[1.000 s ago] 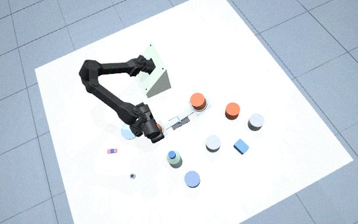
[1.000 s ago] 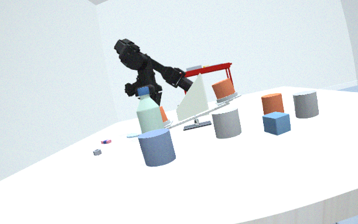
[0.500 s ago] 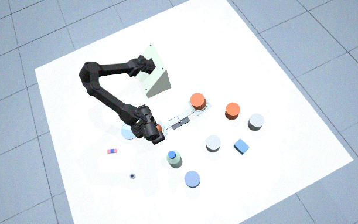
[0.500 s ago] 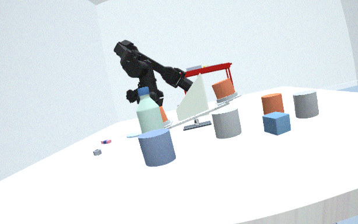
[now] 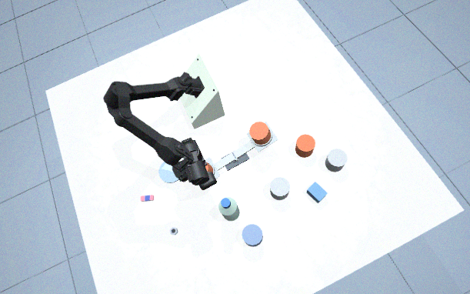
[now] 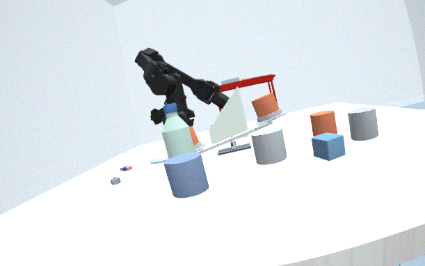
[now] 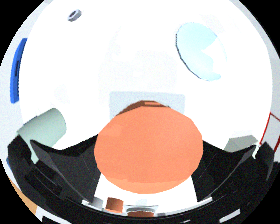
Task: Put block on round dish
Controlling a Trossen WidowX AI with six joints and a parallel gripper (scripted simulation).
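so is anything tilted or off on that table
The balance beam is tilted: its end under the gripper sits low and the far end, carrying the other orange cup, rides high. That fits a load under the near cup. Nothing looks spilled or toppled.
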